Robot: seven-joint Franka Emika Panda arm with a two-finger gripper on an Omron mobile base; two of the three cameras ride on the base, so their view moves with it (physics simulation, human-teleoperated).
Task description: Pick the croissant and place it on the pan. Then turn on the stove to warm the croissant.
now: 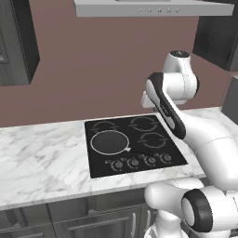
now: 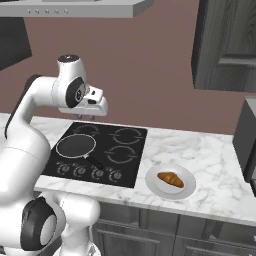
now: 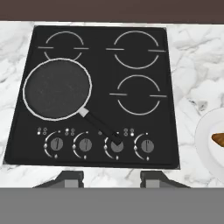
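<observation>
The croissant (image 2: 170,178) lies on a pale round plate (image 2: 186,190) on the counter, to the right of the stove (image 2: 132,150). In the hand view the croissant (image 3: 218,140) and the plate (image 3: 204,146) sit at the right edge. The dark pan (image 2: 75,146) rests on the stove's front-left burner with its handle pointing toward the knobs (image 3: 85,144); it holds nothing. My gripper (image 2: 89,116) hangs high above the back of the stove (image 3: 100,70), well left of the croissant. Its fingertips (image 3: 69,177) stand apart, so the gripper (image 3: 109,179) is open with nothing between them.
White marble counter (image 1: 42,158) runs both sides of the stove (image 1: 139,139), with the pan (image 1: 109,142) on it. A range hood (image 1: 153,7) hangs overhead. Dark wall cabinets (image 2: 225,45) flank it, and a dark appliance (image 2: 247,140) stands at the far right.
</observation>
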